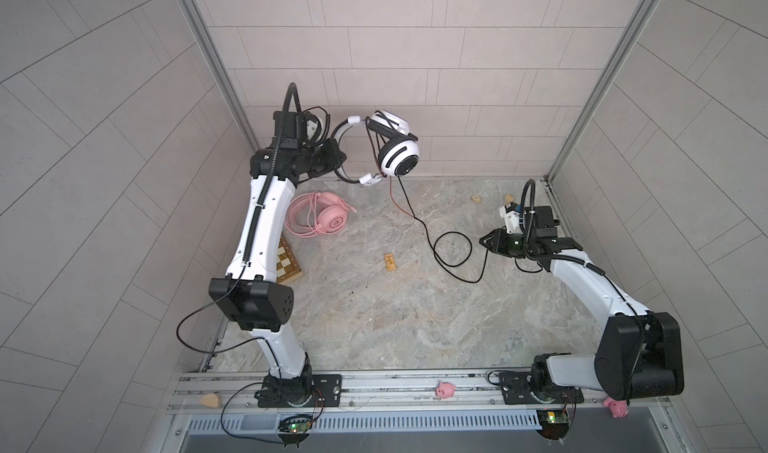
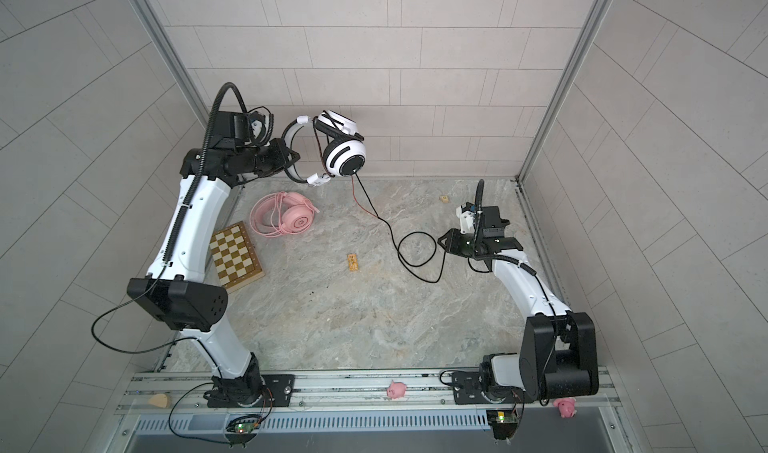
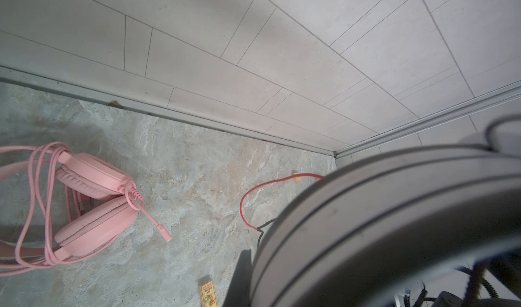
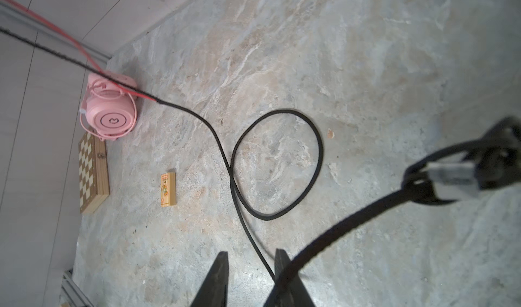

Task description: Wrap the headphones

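White-and-black headset (image 1: pixel 401 155) aloft in clenched left gripper (image 1: pixel 338 155), right gripper (image 4: pixel 251 252) part-open, black cable (image 4: pixel 282 111) between jaws

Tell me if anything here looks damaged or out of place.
The white headset hangs in the air from the left gripper, and its black cable sprawls in a loose loop over the table. Near the headset a red strand runs apart from the black cable, as if the sheath had split.

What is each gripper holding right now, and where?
Left gripper grips the white-and-black headset by its headband. Right gripper: jaws apart, black cable passing between them, unclamped.
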Robot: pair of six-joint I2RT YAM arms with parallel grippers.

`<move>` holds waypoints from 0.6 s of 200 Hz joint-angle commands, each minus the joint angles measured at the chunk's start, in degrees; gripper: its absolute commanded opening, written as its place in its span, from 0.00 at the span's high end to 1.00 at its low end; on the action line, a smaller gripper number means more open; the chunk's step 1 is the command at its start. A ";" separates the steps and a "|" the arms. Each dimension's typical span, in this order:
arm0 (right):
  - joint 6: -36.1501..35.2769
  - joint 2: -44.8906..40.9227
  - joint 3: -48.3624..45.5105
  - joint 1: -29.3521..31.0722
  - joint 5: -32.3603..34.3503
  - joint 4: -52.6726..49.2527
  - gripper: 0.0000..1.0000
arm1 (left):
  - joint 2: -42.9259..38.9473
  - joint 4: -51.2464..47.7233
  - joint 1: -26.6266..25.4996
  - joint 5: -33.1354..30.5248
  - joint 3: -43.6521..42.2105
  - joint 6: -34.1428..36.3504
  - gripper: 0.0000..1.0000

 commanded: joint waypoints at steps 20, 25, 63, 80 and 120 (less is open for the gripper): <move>-3.55 -4.80 0.99 0.50 16.21 -5.82 0.30 | -1.88 2.38 -0.90 1.71 4.24 -2.22 1.00; -3.72 -5.32 1.07 0.50 16.86 -5.82 0.29 | -1.71 2.37 -1.06 1.70 4.32 -2.30 1.00; -4.89 -5.90 3.08 1.88 15.95 -5.09 0.27 | -0.61 2.07 -2.94 1.56 5.39 -2.22 1.00; -5.94 -5.74 2.70 2.43 10.84 -1.13 0.28 | 0.17 1.05 -3.60 1.57 6.83 -2.00 1.00; -6.12 7.04 2.36 11.44 -4.69 18.13 0.28 | 0.57 0.77 -5.02 1.24 7.06 -1.87 1.00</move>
